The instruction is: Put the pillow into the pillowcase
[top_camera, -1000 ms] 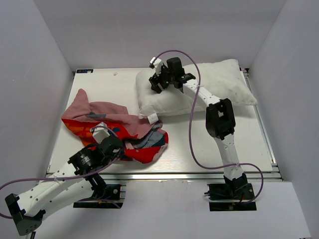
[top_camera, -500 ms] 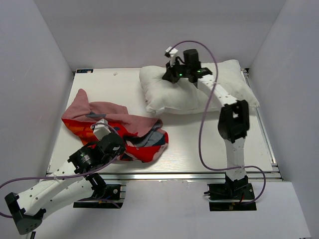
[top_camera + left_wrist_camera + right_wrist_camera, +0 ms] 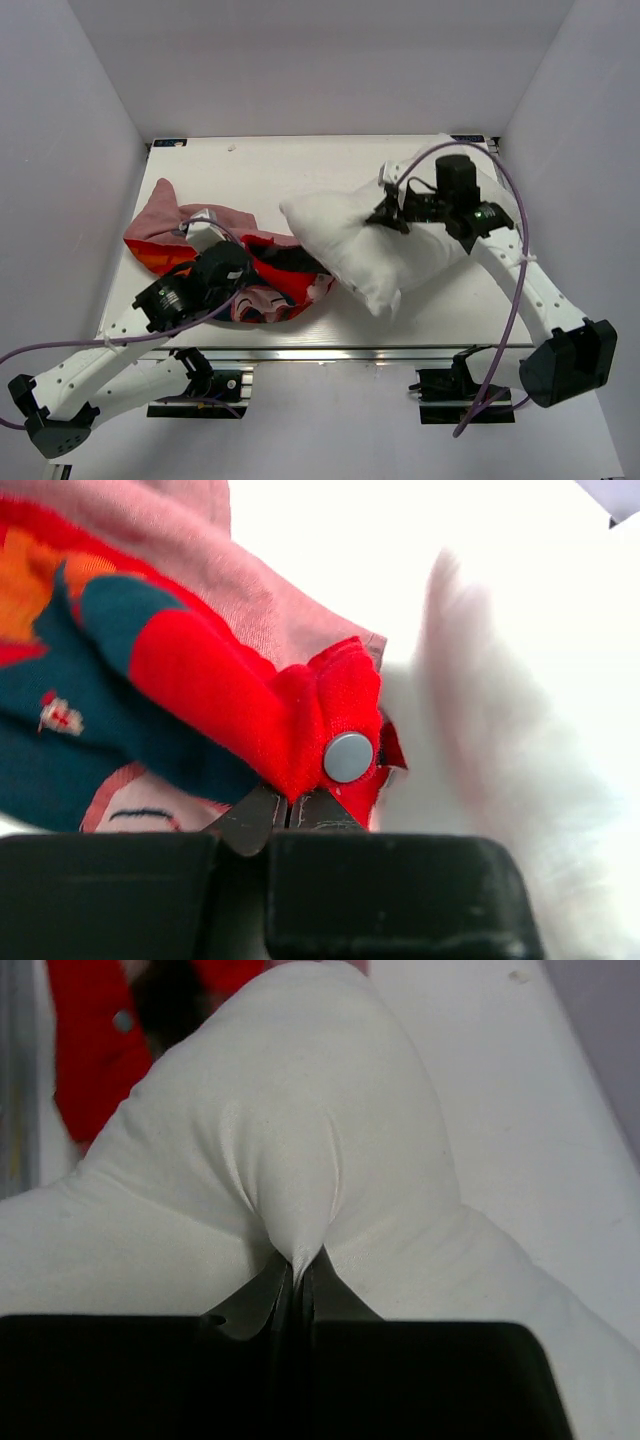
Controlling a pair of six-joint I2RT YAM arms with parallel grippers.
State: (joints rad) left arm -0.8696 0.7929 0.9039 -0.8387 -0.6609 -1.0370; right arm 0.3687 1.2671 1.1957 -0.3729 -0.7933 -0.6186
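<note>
Pillow [image 3: 350,250] lies slanted on the surface [image 3: 240,165], from centre toward 3 o'clock, its left end just beside the crumpled pillowcase [image 3: 275,265] at 9 o'clock. Right claw [image 3: 298,1272] is pinched together on a fold of the pillow. Left claw [image 3: 290,815] is clamped on the pillowcase's red hem, by a snap button [image 3: 348,757].

Left arm [image 3: 110,365]: elbow bent low, off the near-left corner of the table [image 3: 250,170]; forearm slants in over the table's near-left part.
Left gripper [image 3: 290,815]: jaws closed, pinching a red fold of the pillowcase [image 3: 200,680].
Right arm [image 3: 530,290]: elbow sticks out beyond the table's near-right corner; forearm reaches back over its right side.
Right gripper [image 3: 297,1270]: jaws pressed together on a pinch of the pillow [image 3: 290,1120].
</note>
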